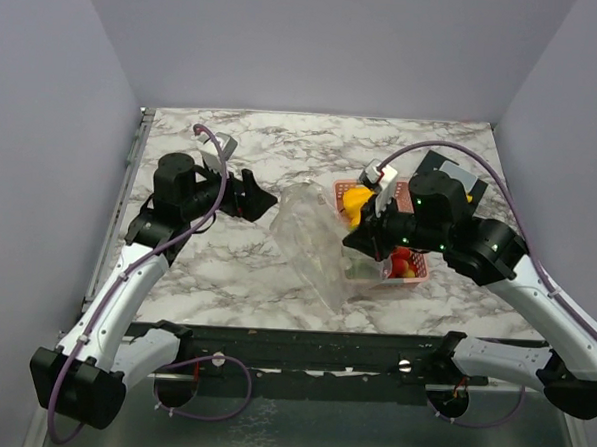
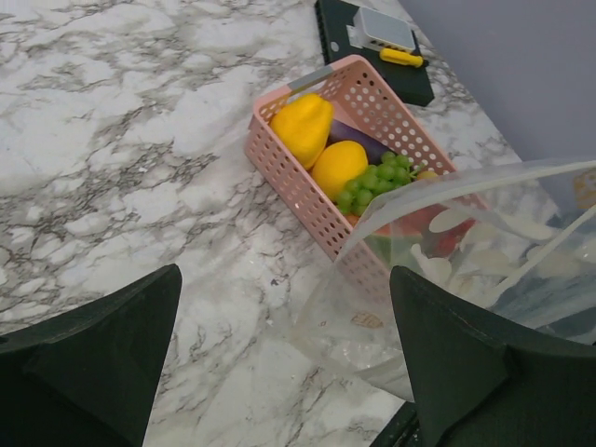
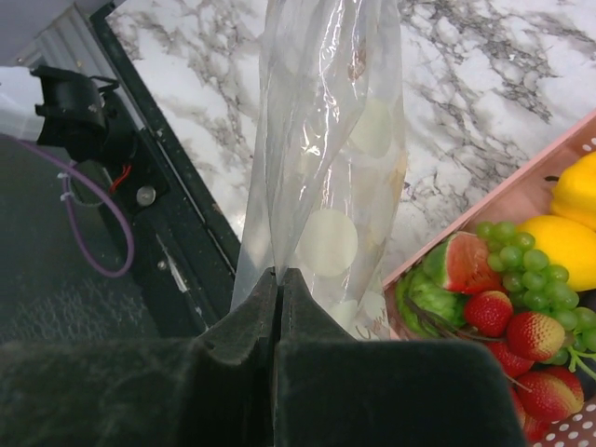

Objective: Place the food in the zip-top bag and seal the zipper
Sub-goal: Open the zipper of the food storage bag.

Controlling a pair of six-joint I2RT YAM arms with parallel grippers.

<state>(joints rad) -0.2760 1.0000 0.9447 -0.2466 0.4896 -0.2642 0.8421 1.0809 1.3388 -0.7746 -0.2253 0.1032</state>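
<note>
The clear zip-top bag point(image 1: 313, 242) with pale dots hangs between the arms, above the marble. My right gripper point(image 3: 279, 277) is shut on one edge of the zip-top bag point(image 3: 326, 168); its zipper I cannot make out. The food point(image 1: 402, 261) lies in a pink basket point(image 1: 418, 273): yellow pieces point(image 2: 321, 140), green grapes point(image 2: 372, 182), a watermelon slice point(image 3: 458, 264), strawberries point(image 3: 521, 326). My left gripper point(image 2: 284, 358) is open and empty, high over the table, with the bag's lower corner point(image 2: 372, 326) near its right finger point(image 2: 466, 363). In the top view it point(image 1: 263, 201) sits just left of the bag.
A black mat with a small grey box and a yellow item point(image 2: 391, 37) lies at the far right behind the basket. Grey walls enclose the marble table point(image 1: 226, 260). A black rail point(image 1: 302, 349) runs along the near edge.
</note>
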